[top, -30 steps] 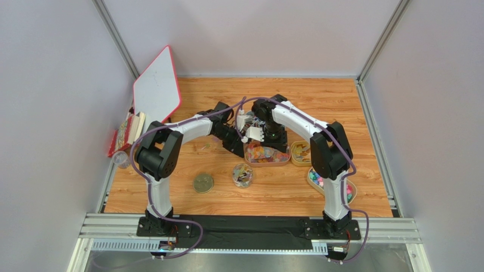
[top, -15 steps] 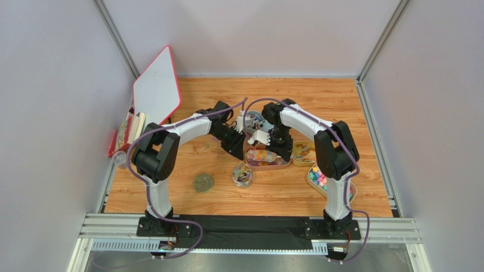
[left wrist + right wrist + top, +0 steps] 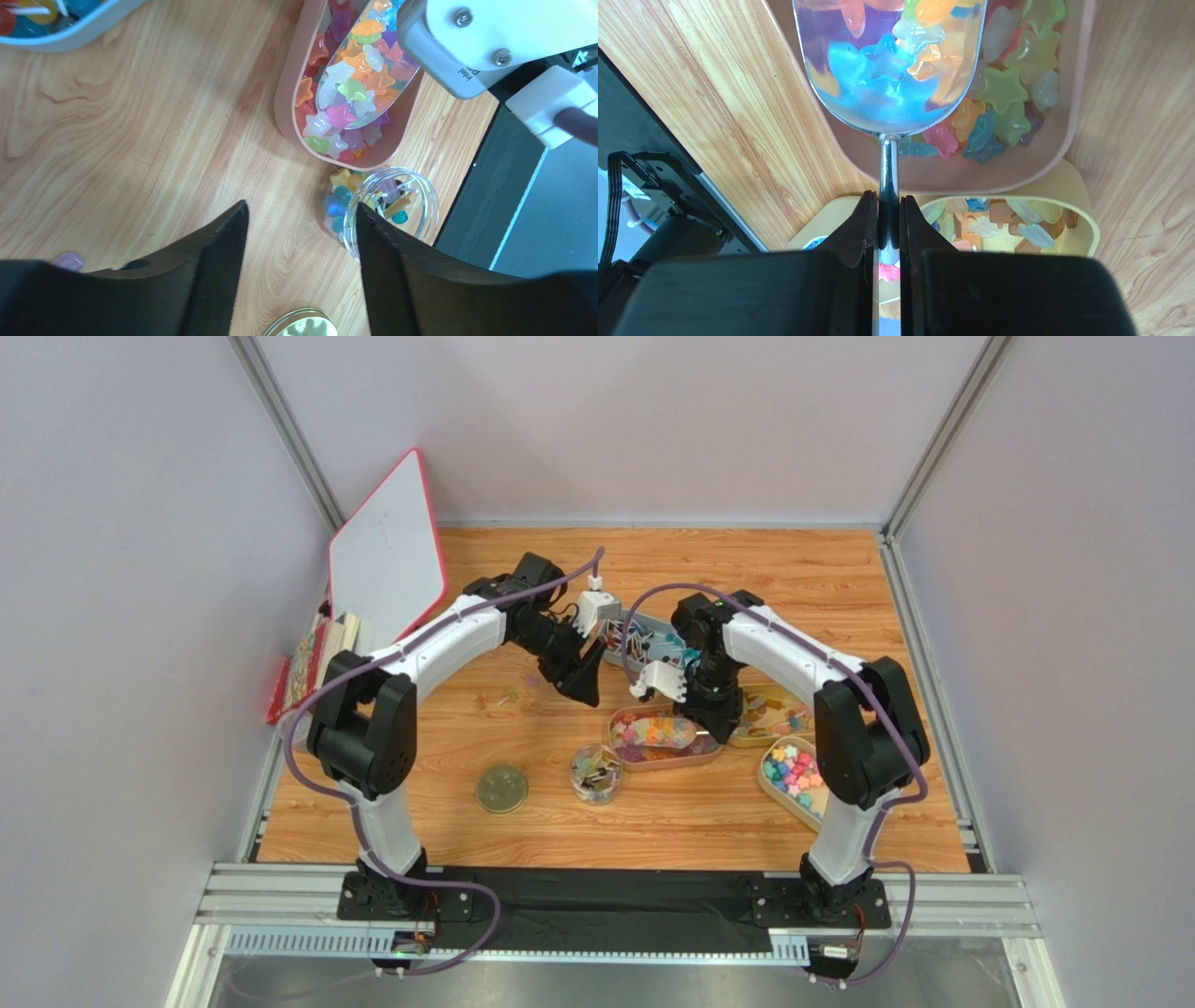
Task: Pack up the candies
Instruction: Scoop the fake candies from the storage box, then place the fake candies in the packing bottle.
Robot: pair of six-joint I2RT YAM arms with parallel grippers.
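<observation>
Right gripper clamps a scoop by its handle, candies ahead in the bowl (left gripper agape).

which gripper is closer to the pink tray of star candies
Right. The right gripper, clamping the metal scoop, sits at the rim of the pink tray; the left gripper hangs open farther off, near the clear jar.

Tiny dark print on the white camera housing, left wrist view: too small to read. No other lettering legible.
</observation>
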